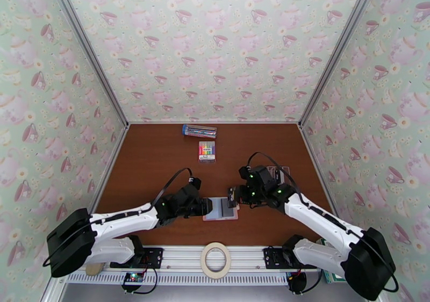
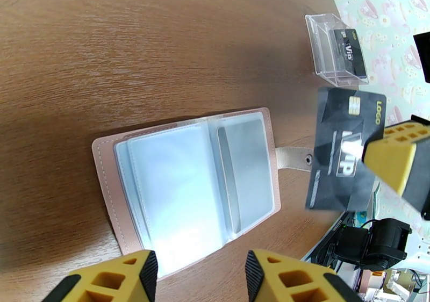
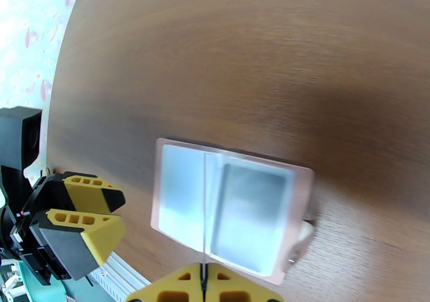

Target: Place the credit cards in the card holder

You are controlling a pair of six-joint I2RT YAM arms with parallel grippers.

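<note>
Our left gripper (image 2: 200,279) hovers at the left edge of the card holder (image 2: 188,179), jaws apart and gripping nothing. The card holder lies open and flat on the brown table (image 2: 107,40), clear pockets facing up, its snap tab (image 2: 294,158) pointing right. Near that tab, our right gripper (image 3: 204,282) is pinched closed on a dark grey credit card (image 2: 344,147). Farther right, we see a clear case (image 2: 322,50) holding a second dark card (image 2: 352,53).

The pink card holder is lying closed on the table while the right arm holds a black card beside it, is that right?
Not quite: the card holder lies open, its clear pockets facing up, as the left wrist view shows. The rest holds: it is on the table, and the right gripper holds the black card beside it.
</note>
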